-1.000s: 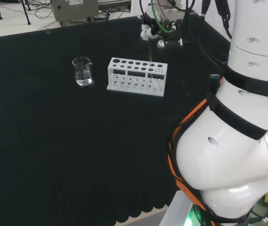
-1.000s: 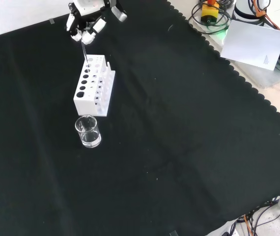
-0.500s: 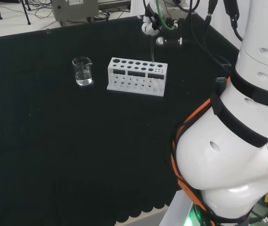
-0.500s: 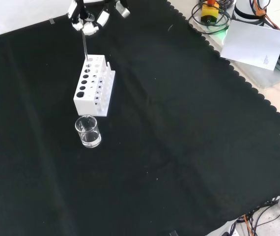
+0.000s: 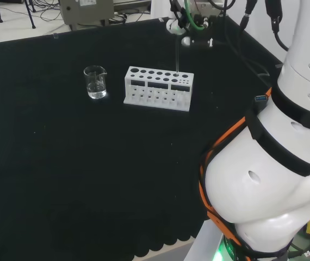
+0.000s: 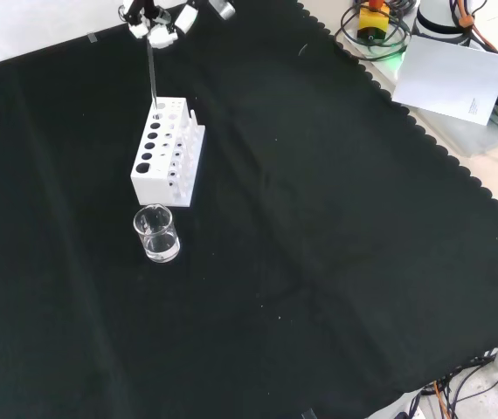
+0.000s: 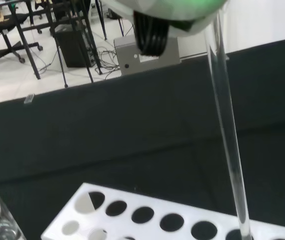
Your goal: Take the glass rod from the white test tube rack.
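Raised higher, the hand (image 6: pixel 157 19) pinches the slender clear glass rod (image 6: pixel 152 74) above the white rack (image 6: pixel 169 153).

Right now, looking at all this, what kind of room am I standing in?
Most likely a robotics lab set up for chemistry practice. A white robot arm works over a black cloth bearing a white test tube rack and a small glass beaker, with cables and office chairs around.

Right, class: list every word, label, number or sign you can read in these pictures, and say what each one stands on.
None can be read.
The white test tube rack bears dark panels on its side, with no legible print.
The beaker shows no legible markings.
The grey box carries a pale label, too blurred to read.
The white sheet has a small mark, too small to read.
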Robot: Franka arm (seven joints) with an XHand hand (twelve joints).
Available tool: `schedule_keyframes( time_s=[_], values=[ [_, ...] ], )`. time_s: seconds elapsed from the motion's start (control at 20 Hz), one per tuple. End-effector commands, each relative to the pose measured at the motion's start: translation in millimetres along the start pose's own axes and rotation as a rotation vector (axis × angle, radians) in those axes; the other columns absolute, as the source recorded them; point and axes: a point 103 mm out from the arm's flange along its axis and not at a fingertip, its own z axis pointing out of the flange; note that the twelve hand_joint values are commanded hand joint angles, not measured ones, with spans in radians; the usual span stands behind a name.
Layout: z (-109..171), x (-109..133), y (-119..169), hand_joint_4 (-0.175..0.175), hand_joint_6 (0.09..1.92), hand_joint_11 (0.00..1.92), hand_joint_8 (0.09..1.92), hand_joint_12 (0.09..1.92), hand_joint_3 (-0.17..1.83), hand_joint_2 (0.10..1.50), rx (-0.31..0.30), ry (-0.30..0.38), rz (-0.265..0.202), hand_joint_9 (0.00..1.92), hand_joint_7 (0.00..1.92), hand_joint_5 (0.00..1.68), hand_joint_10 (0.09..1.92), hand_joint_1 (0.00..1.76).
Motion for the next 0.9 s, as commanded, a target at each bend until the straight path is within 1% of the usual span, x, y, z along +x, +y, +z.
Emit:
schedule_keyframes(
  time_s=[0.05,0.25,0.35,0.55,0.9],
  values=[
    [-46.1,30.0,-18.4,-0.175,0.94,1.67,1.31,0.81,0.78,0.72,-0.037,-0.001,0.008,1.61,1.1,0.99,1.03,1.29],
    [-57.4,38.9,-24.4,-0.175,0.94,1.67,1.31,0.81,0.78,0.72,-0.036,-0.034,-0.005,1.61,1.1,0.99,1.02,1.29],
    [-62.6,42.3,-26.7,-0.175,0.94,1.68,1.31,0.81,0.78,0.71,-0.039,-0.039,-0.009,1.61,1.1,0.99,1.02,1.29],
    [-68.9,47.9,-30.5,-0.175,0.94,1.68,1.31,0.81,0.79,0.71,-0.046,-0.039,-0.019,1.61,1.11,0.99,1.02,1.29],
    [-71.6,55.0,-37.8,-0.175,0.93,1.68,1.31,0.81,0.79,0.71,-0.052,-0.026,-0.047,1.61,1.11,0.99,1.01,1.29]
  ],
)
